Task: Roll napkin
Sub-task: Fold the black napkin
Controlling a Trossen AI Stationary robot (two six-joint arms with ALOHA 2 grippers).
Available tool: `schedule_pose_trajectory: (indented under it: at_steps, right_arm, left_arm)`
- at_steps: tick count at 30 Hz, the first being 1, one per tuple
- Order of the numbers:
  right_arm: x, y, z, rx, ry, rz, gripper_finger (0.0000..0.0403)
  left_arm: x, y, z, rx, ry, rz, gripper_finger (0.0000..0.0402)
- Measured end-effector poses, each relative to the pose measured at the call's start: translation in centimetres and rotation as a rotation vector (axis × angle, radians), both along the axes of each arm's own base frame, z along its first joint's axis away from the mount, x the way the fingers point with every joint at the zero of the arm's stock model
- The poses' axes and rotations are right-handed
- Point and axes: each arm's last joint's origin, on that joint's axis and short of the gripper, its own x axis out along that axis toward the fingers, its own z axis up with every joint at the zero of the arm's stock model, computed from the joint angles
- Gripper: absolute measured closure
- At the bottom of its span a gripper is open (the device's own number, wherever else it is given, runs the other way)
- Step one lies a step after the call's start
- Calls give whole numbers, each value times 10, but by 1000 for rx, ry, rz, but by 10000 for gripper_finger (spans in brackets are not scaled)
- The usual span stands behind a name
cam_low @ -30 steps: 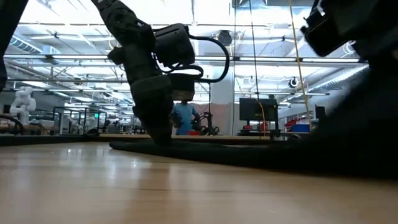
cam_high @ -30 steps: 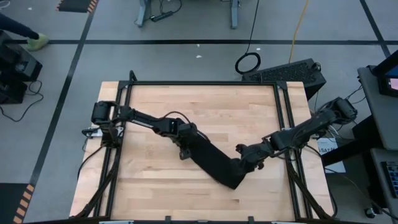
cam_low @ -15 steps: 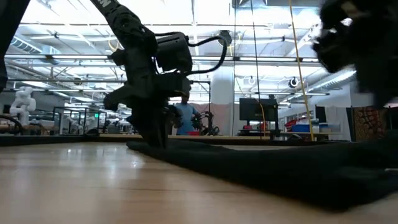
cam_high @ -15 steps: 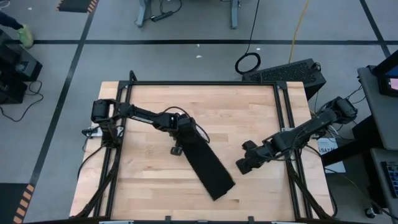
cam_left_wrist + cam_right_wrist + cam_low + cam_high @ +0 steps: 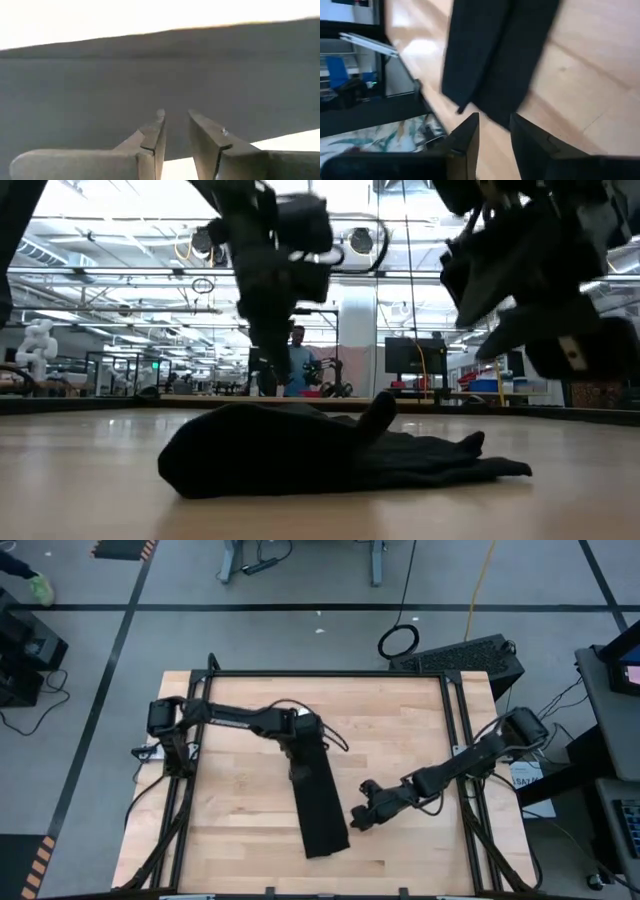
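Napkin (image 5: 318,798) swung from diagonal | long axis now near-far

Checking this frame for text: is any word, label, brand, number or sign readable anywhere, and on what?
None can be read.
The napkin shows plain black, with no legible tag.
The arms and the table carry no visible lettering.
The screens and signs in the room behind, seen in the low view, are too small and blurred to read.

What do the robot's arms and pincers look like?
Both arms are dark and jointed, thin like sticks, with looping black cables. Each ends in a pincer, left pincer and right pincer, made of two flat, dark, wedge-shaped fingers.
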Motion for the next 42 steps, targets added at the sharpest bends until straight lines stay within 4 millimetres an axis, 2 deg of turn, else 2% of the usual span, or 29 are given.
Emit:
schedule_pose_trajectory:
  at_steps: [4,7,10,12,14,17,21,26,30,35,38,42]
  right_arm:
    - [5,1,-10,-39,-21,-16,326]
    - [9,3,-18,-56,-34,2,343]
    - [9,5,-21,-85,-35,31,356]
    - [8,5,-22,-111,-34,52,362]
    - [8,4,-23,-131,-38,68,365]
    - [10,2,-22,-113,-43,61,367]
    - [13,-2,-11,13,-51,16,367]
    - [15,-13,27,41,-80,-17,367]
    - [11,-24,50,-29,-22,-7,367]
    - [-1,-39,62,-62,89,17,367]
    - [-10,-49,65,-94,125,111,367]
    - [-22,-58,73,-175,120,229,367]
  left_arm:
    - [10,-49,14,-86,-87,147,320]
    - [11,-100,20,-157,-138,206,320]
    - [2,-158,26,-161,-224,247,320]
    - [-9,-188,27,-152,-256,285,320]
    - [-19,-208,28,-156,-265,332,320]
    - [-30,-226,28,-173,-267,387,320]
    - [-38,-235,27,-167,-272,471,310]
    - [-27,-213,25,-183,-211,491,284]
    - [-20,-204,28,-199,-226,480,263]
    - [-13,-200,32,-250,-297,610,240]
    - [-11,-202,31,-238,-358,698,231]
    - [-7,-211,23,-233,-407,708,228]
